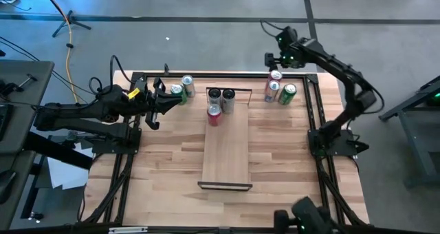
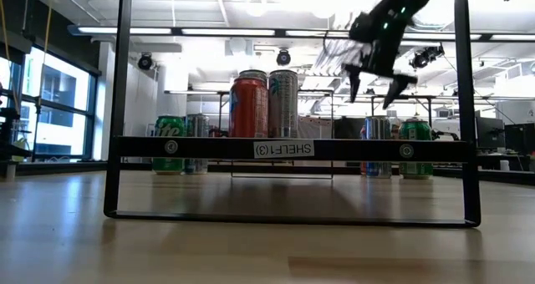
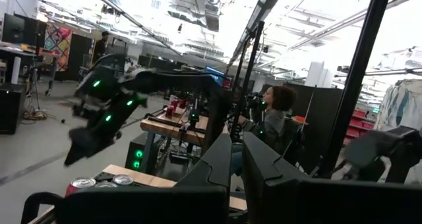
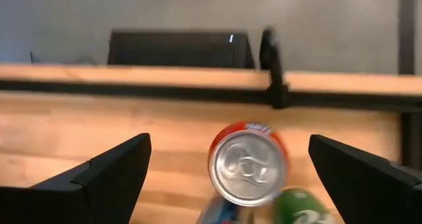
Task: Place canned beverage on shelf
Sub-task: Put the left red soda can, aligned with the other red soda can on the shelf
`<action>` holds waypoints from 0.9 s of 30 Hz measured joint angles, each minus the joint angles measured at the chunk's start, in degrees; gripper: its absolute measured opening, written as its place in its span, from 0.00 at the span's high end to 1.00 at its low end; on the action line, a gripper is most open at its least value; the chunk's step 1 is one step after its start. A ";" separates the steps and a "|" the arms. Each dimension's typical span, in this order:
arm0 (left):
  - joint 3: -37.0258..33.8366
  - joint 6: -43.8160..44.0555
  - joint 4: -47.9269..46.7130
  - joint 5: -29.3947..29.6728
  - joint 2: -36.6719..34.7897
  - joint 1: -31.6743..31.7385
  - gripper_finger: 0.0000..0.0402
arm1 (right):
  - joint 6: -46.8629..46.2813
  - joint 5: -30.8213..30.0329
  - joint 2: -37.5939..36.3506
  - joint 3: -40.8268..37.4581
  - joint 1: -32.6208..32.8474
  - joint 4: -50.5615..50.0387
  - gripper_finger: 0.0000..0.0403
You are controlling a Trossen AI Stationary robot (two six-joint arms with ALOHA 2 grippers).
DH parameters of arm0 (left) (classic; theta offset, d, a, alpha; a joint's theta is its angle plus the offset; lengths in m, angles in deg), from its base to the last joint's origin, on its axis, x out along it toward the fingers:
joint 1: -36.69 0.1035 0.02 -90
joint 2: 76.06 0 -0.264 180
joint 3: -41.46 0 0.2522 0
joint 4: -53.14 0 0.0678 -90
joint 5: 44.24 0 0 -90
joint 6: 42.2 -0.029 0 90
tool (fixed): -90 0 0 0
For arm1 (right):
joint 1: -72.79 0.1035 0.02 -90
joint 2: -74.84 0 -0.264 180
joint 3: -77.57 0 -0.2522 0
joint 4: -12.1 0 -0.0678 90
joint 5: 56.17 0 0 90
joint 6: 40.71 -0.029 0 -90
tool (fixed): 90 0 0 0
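R tool (image 4: 224,178) spread wide, empty, hanging above red can (image 4: 248,161) at table's (image 1: 289,165) 1 o'clock corner, w/ green can (image 1: 287,94) just beside. Shelf (image 1: 227,151) mid-table, three cans at its 12 o'clock end. L tool (image 1: 155,104) clenched, empty, at 10 o'clock.

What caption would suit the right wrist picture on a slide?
Open right end effector poised above a red-rimmed can, green can beside it, on the wooden table.
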State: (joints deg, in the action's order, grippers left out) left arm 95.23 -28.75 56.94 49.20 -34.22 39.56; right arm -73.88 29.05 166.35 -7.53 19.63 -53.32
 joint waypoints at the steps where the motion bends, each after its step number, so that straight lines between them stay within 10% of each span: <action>1: 0.00 0.00 0.00 0.00 0.00 0.00 1.00 | 0.01 0.99 1.32 0.00 -0.17 0.01 0.01; 27: 0.00 -0.04 -1.29 0.46 -0.02 0.09 1.00 | 5.15 0.43 8.67 0.00 -0.11 -3.61 0.01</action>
State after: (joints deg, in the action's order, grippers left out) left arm 95.23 -28.80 55.65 49.66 -34.24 39.65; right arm -68.73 29.48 175.02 -7.53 19.52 -56.93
